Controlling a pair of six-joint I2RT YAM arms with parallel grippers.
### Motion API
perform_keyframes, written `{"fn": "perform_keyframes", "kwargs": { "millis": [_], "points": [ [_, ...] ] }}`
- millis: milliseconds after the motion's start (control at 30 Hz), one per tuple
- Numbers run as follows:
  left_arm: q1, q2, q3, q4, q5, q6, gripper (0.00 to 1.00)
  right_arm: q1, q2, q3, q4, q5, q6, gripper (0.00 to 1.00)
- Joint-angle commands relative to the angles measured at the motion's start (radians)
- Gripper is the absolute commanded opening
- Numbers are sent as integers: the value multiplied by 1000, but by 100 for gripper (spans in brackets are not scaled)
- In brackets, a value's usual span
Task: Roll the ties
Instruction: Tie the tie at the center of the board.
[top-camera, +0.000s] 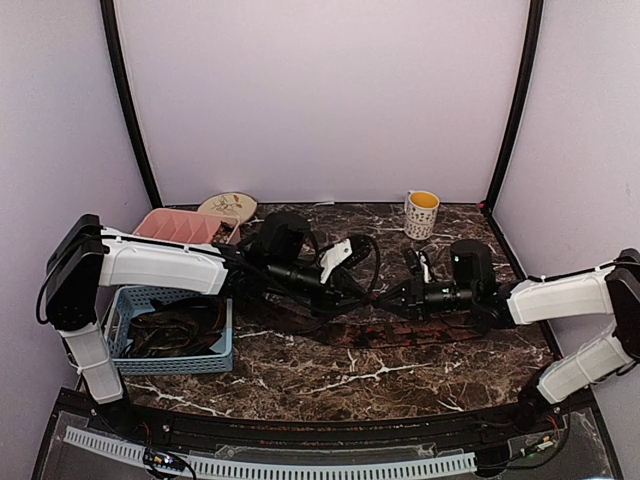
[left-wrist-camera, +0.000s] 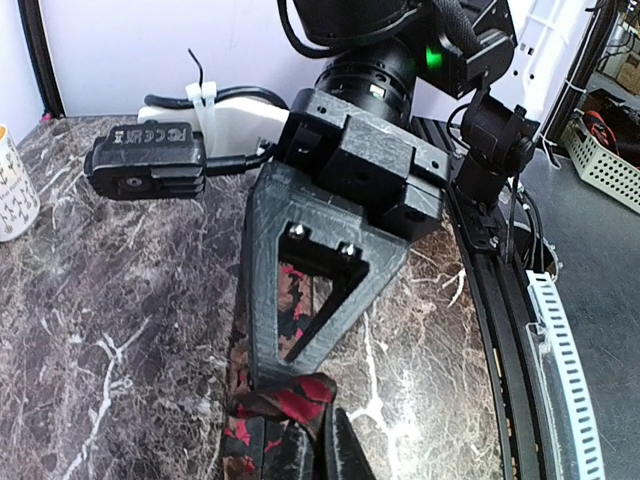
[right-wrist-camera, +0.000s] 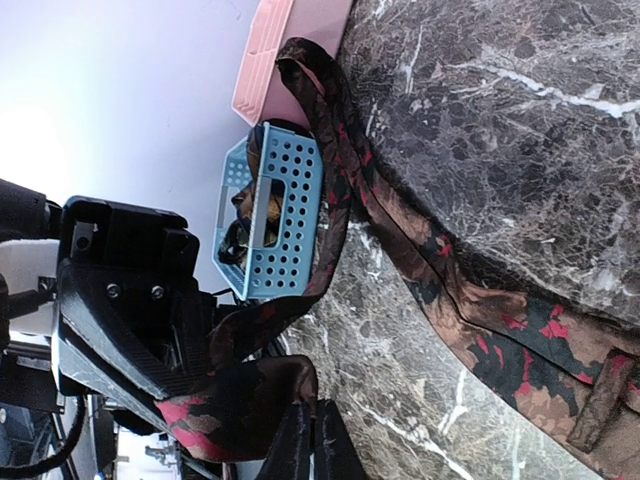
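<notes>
Both arms reach low to the middle — left gripper (left-wrist-camera: 335, 442) and right gripper (right-wrist-camera: 312, 436) pinch the folded red-brown tie (right-wrist-camera: 420, 250).

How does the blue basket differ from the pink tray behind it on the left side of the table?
The blue basket has tall walls full of holes; the pink tray is shallow, with plain walls and dividers inside. The basket holds a dark tangle of ties; the tray's visible compartments show none. The basket sits nearer the arms, the tray toward the back wall. Both are rectangular and sit on the left of the table.
</notes>
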Motion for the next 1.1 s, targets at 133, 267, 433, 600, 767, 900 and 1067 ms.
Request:
{"fn": "perform_keyframes", "kwargs": {
  "millis": [133, 267, 433, 600, 767, 900, 1067],
  "points": [
    [19, 18, 37, -169, 37, 66, 0, -97, -139, 34, -353, 99, -193, 40],
    [21, 90, 120, -324, 41, 113, 0, -155, -180, 49, -486, 146, -267, 44],
    [21, 171, 213, -463, 39, 131, 0, -188, -164, 34, -548, 183, -300, 41],
    [21, 287, 362, -658, 17, 168, 0, -197, -112, 25, -573, 201, -328, 38],
    [21, 378, 506, -807, -12, 178, 0, -200, -82, 19, -581, 210, -337, 36],
    [21, 424, 573, -879, -23, 173, 0, -202, -72, 12, -570, 202, -335, 35],
    [21, 455, 618, -926, -37, 171, 0, -202, -65, 8, -562, 199, -334, 35]
  ]
}}
